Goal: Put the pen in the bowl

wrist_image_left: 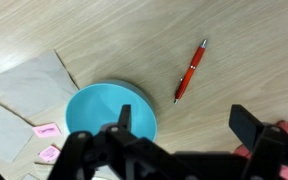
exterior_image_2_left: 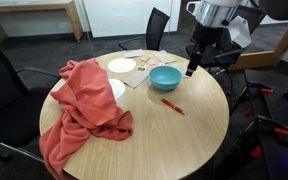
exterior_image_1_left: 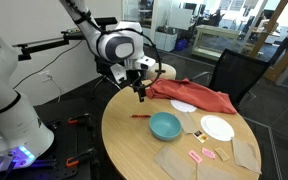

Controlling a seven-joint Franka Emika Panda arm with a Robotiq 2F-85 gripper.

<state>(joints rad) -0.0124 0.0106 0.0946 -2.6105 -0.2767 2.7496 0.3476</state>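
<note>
The pen [wrist_image_left: 191,70] lies flat on the table [wrist_image_left: 114,25] just beside the teal bowl [wrist_image_left: 96,108] — not in it. The gripper [wrist_image_left: 187,128] hangs above, near the bowl — jaws wide apart, holding nothing.

Soft, even indoor light falls from above in both exterior views, so the wooden counter [exterior_image_1_left: 134,128] looks bright and matte with only faint, diffuse shadows, while the white wall [exterior_image_2_left: 114,15] in an exterior view is nearly washed out. In the wrist view the counter's grain and the pen [wrist_image_left: 190,72] are fairly sharp, but the dark claw [wrist_image_left: 184,125], close to the lens, is blurred and underexposed, almost a silhouette. All the pictures are small and coarse, so fine detail is lost, most of all in the background.
</note>
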